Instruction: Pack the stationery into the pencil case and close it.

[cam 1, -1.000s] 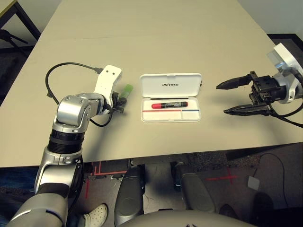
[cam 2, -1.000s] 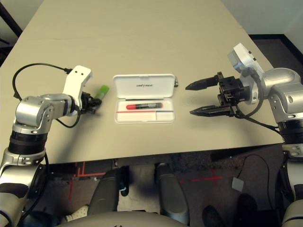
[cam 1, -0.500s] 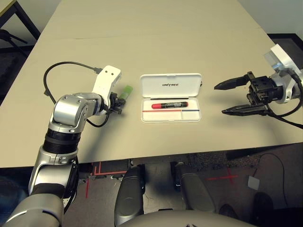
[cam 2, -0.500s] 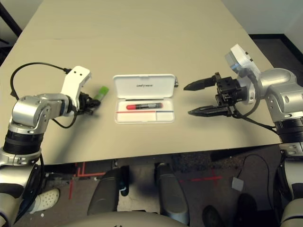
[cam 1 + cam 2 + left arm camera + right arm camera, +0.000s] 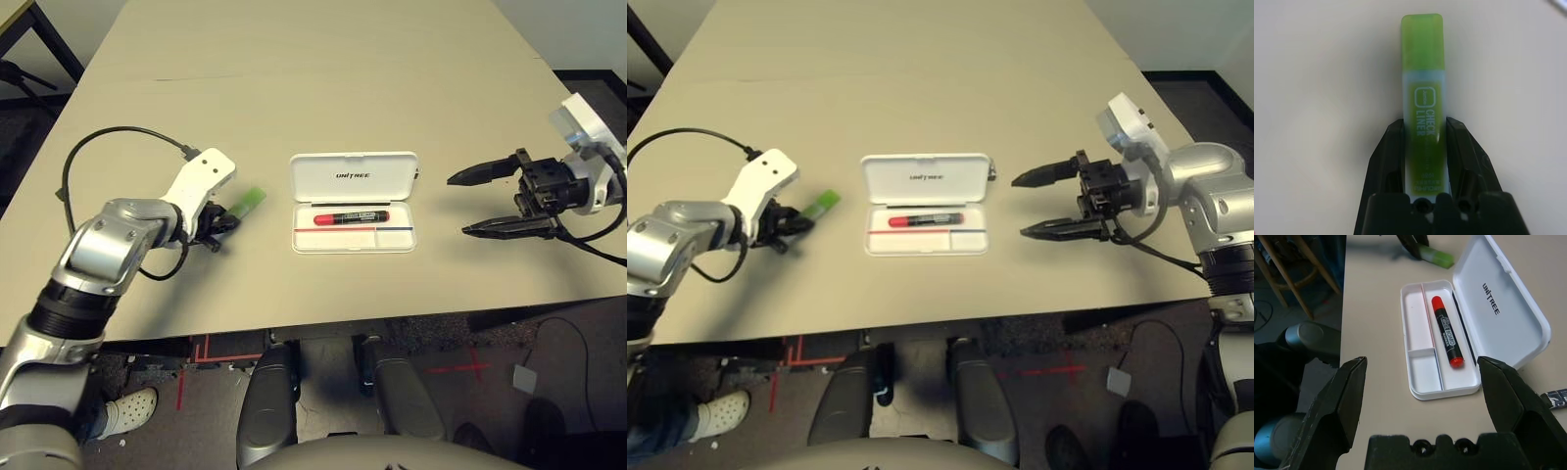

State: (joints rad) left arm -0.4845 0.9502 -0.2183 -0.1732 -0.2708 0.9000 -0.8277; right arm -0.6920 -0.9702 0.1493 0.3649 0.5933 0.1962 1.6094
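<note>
Holding the flat light-green stick (image 5: 1423, 103) by its back end, the left gripper (image 5: 217, 226) has its two fingers pinched on either side of it, so the capped tip pokes out toward the pencil case (image 5: 354, 202). Makes sense to me: grabbing it at the rear leaves the front free to slide into a slot. It sits toward the left edge of the tabletop (image 5: 323, 78), just beside the case but not touching it.

The case is open near the middle of the tabletop, lid laid flat toward the far edge with the lettering facing up. The red marker (image 5: 351, 216) is already lying in the long rear compartment, and the thin red-blue pencil (image 5: 356, 229) looks like it rests along the divider in front of it. The narrow front compartments look free, so my guess is the green stick goes there.

The right gripper (image 5: 487, 203) hangs off to the right side with its jaws spread wide and nothing in them, pointing at the case, probably waiting to do the lid.

One more thing: a black printed marker (image 5: 1553, 397) lies on the tabletop mostly hidden behind the lid, its end sticking out by the case's right end, not yet packed. Nothing blocks the left arm's path to the case.
</note>
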